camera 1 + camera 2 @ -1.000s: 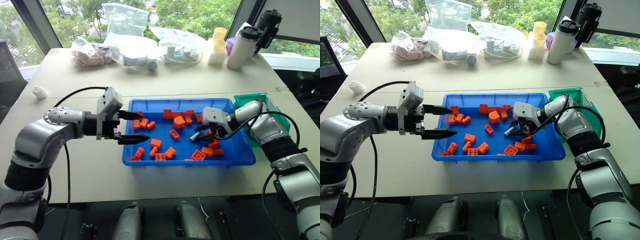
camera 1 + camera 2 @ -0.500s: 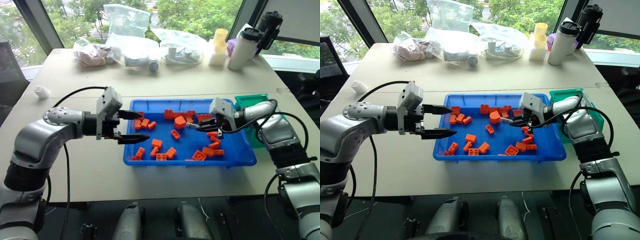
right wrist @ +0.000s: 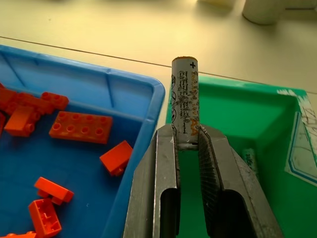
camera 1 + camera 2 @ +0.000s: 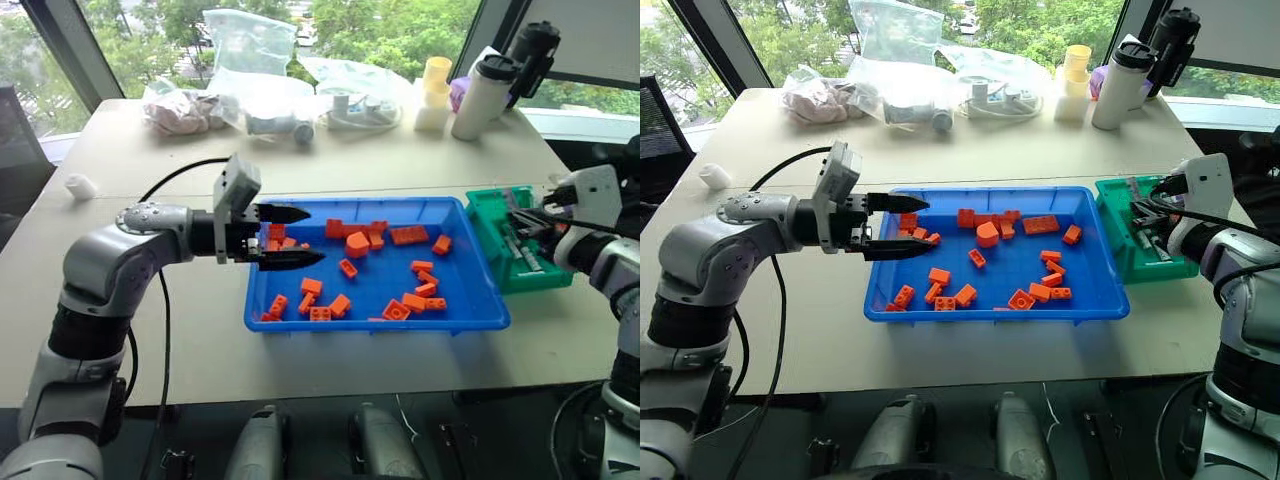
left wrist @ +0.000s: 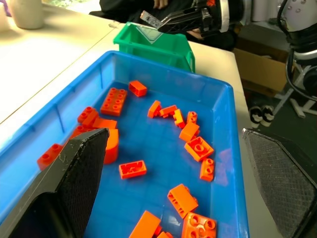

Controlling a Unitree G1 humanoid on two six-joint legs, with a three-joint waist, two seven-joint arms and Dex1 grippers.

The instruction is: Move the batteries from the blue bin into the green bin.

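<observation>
Silver-grey and upright, a battery is sitting clamped by its lower end in the right tool, hanging over the green bin at the frame's right edge. Released too near the rim, it is at risk of bouncing back into the blue bin, which is holding only orange bricks. Other batteries are lying in the green bin. The left tool is hovering open and empty over the blue bin's left end.
</observation>
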